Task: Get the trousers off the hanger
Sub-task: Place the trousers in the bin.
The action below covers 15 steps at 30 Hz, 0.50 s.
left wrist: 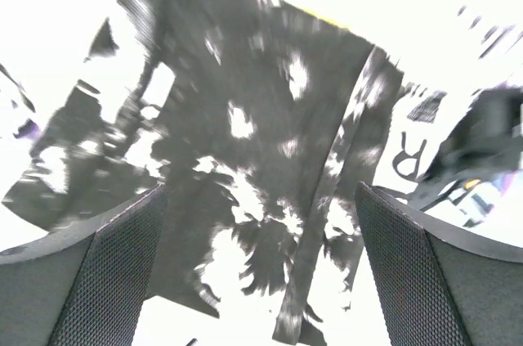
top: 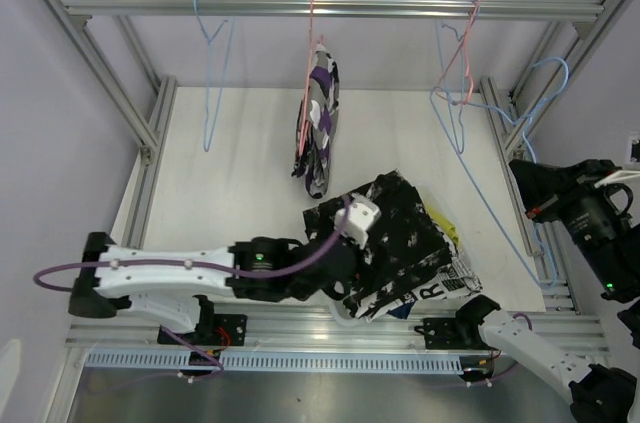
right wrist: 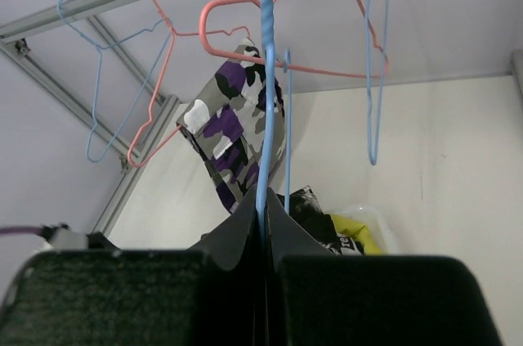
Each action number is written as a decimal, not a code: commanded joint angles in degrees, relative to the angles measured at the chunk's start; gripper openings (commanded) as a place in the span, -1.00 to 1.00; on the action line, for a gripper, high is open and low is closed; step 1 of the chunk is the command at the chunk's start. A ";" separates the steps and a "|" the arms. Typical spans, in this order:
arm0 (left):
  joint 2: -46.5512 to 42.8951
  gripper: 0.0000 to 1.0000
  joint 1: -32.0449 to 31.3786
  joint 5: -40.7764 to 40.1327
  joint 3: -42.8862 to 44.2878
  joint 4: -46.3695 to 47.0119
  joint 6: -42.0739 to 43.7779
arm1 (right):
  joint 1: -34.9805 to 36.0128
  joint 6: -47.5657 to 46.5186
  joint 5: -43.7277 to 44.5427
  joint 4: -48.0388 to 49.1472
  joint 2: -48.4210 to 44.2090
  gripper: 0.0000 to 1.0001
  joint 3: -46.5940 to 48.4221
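The purple-white-black trousers (top: 318, 123) hang on a pink hanger (top: 309, 43) at the middle of the rail; they also show in the right wrist view (right wrist: 237, 129). The black-and-white splatter trousers (top: 400, 233) lie on a pile with the yellow pair (top: 447, 227) and the grey-white patterned pair (top: 440, 288). A bit of navy cloth shows at the front edge of the pile. My left gripper (top: 352, 245) hovers open just above the splatter trousers (left wrist: 261, 133), fingers (left wrist: 106, 272) apart with nothing between them. My right gripper (top: 535, 198) is shut on the wire of an empty blue hanger (right wrist: 265, 109) at the right.
Empty hangers hang from the rail (top: 330, 8): a blue hanger (top: 212, 73) at the left, a pink hanger (top: 465, 38) and another blue hanger (top: 450, 113) at the right. Aluminium frame posts (top: 150, 133) flank the white table.
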 commanded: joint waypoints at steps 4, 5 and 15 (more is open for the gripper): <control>-8.79 0.99 -0.08 -4.20 3.32 -11.63 0.52 | 0.41 -0.83 -4.72 -5.12 -1.81 -1.00 -0.80; -9.41 0.99 -0.08 -4.21 2.97 -11.72 0.26 | 0.41 -0.40 -5.34 -4.94 -2.68 -1.00 -3.86; -12.84 0.99 -0.16 -3.68 -1.34 -14.18 -1.94 | 0.32 0.49 -11.67 -3.80 -11.57 -1.00 -16.89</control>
